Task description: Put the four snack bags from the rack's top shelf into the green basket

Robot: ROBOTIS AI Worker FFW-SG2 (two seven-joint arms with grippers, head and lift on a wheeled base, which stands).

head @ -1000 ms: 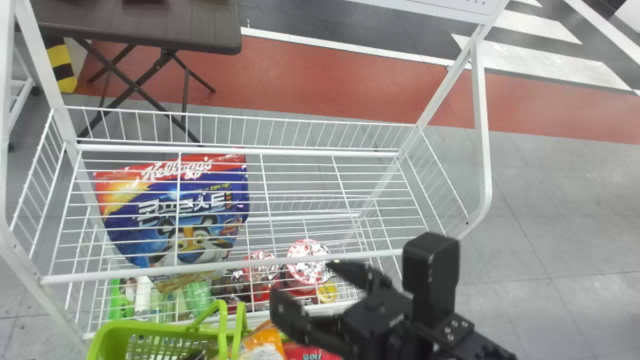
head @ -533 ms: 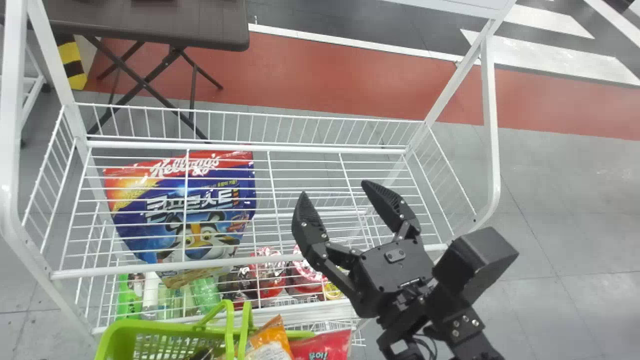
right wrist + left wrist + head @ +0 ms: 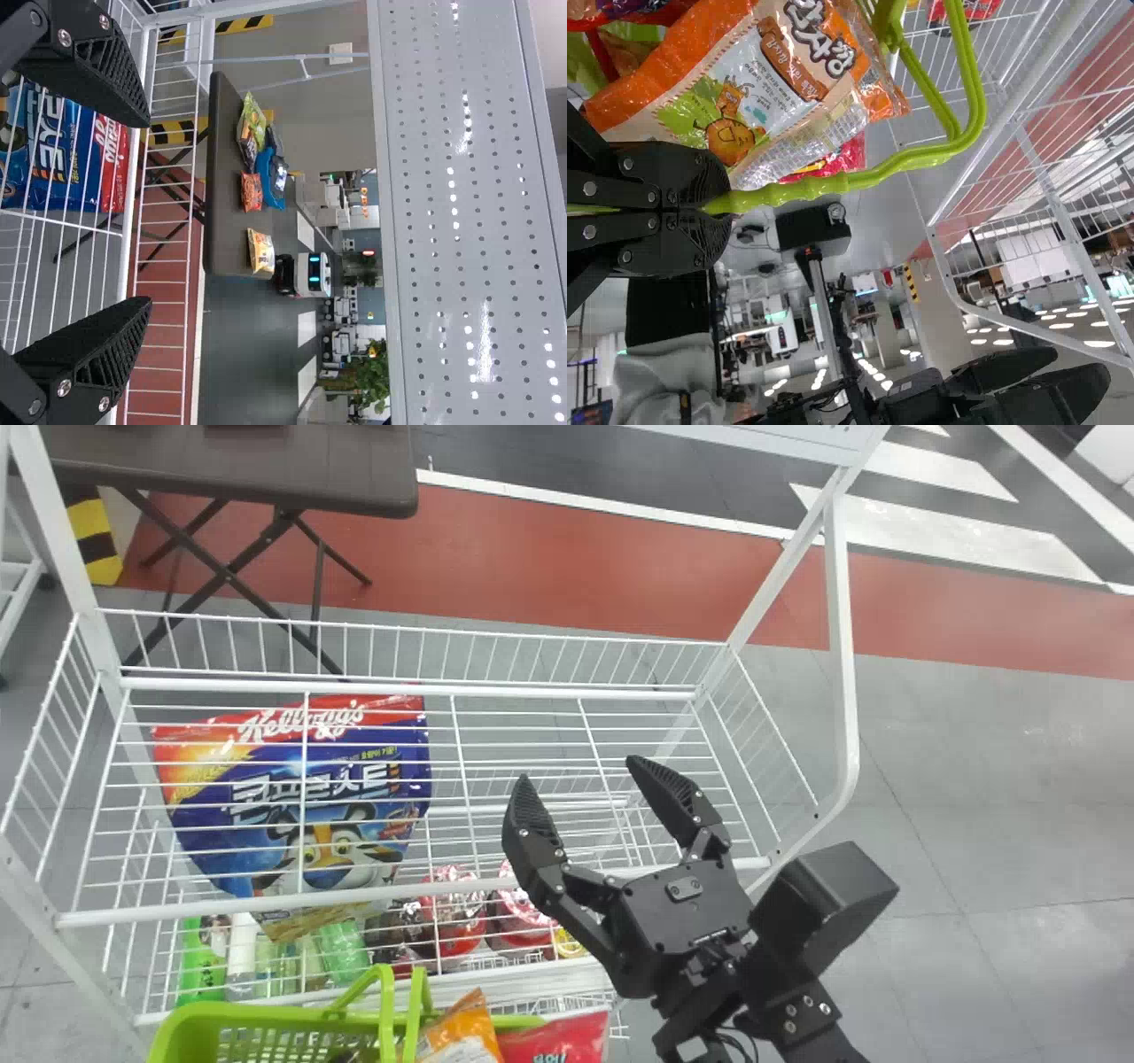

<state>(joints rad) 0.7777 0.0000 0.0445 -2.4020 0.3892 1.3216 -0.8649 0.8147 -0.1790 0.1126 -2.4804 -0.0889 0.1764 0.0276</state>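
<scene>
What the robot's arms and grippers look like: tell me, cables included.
The right gripper is black, with two flat fingers tapering to blunt tips and cross-ridged inner pads. Small silver screws dot its links. Behind sits a boxy black block on the black right arm, where thin black cables loop. The left gripper is also black, with round silver screws.

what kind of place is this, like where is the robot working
Probably a mock shop set up in an indoor hall: a white wire rack holds packaged food, a green basket has snack bags in it, and yellow-and-black hazard striping marks the space behind.
</scene>
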